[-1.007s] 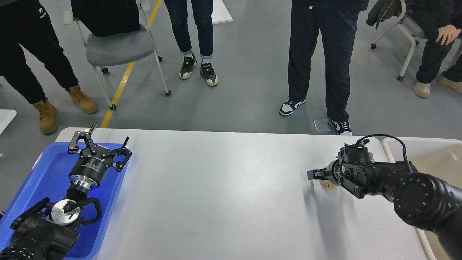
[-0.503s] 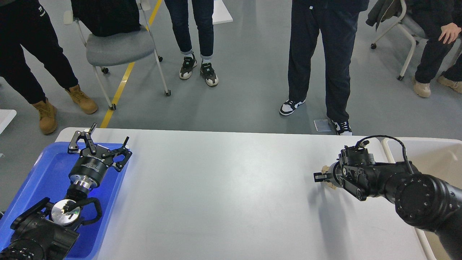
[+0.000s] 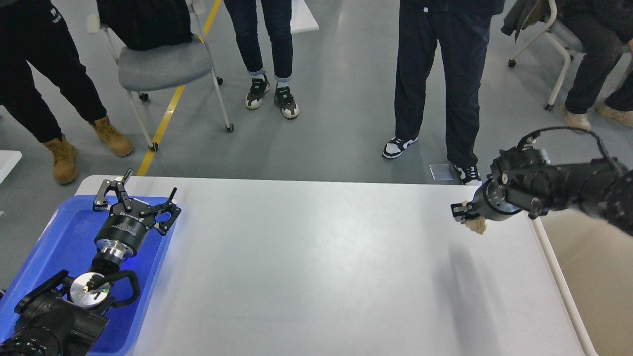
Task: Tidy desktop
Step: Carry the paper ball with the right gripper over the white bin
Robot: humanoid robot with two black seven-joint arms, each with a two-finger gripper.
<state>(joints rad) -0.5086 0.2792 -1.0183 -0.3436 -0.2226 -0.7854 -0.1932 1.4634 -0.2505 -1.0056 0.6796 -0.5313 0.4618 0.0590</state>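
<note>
White-grey desktop surface fills lower view. Blue tray at its left end, beige bin at right. Left gripper over tray, fingers wide. Right gripper above the right edge, fingers pinching small tan scrap.

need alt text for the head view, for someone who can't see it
The right hand holds a small beige object above the white desktop, near the beige bin. The left hand hangs open over the blue tray. People stand beyond the table.
</note>
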